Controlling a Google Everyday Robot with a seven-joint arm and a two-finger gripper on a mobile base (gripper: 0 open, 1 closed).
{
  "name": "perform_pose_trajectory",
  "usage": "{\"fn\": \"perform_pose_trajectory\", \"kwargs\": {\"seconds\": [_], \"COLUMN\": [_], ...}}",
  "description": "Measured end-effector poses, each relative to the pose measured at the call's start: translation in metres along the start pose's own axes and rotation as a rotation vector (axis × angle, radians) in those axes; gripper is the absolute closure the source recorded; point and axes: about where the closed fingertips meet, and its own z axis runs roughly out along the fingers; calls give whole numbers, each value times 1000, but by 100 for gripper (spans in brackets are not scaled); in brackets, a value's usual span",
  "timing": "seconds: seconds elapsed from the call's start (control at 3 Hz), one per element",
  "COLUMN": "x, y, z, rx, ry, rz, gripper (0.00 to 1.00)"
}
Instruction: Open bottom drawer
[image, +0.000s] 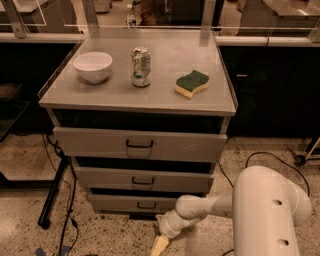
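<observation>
Your bottom drawer (131, 203) sat lowest in the grey cabinet, just above the speckled floor (105, 235); it had the narrowest of the three fronts, with a small black handle (146, 205) at its middle; a dark gap ran along its upper edge, and from this view you could not tell whether it was fully pushed in. Your gripper (160, 244) hung low in front of the cabinet, below and a little to the right of that handle, near the floor and at the bottom edge of the view, apart from the drawer front; whether it was released or clenched could not be told, and it held nothing you could see. The pale arm (202, 208) reached in from the right toward it, out of the big rounded white body (270, 210) at the lower right corner.

Above the bottom drawer came the middle drawer (100, 177), wider, then the top drawer (90, 142), widest of all; each carried its own black handle. On the cabinet top (150, 95) stood three things in a row, well apart: a white bowl (93, 66) at the left, an upright can (141, 66) in the middle, a green-and-yellow sponge (192, 83) at the right. A black stand leg (52, 192) slanted down beside the cabinet's left side; a dark cable (265, 156) looped on the floor at the right.
</observation>
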Motion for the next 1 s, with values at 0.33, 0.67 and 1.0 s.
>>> {"fn": "perform_pose_trajectory", "kwargs": {"seconds": [0.33, 0.67, 1.0], "x": [-16, -18, -14], "y": [-36, -42, -37], "z": [37, 39, 35], "rx": [17, 23, 54], "ry": [-31, -35, -39], "rz": [9, 9, 10], "gripper": [0, 0, 0]}}
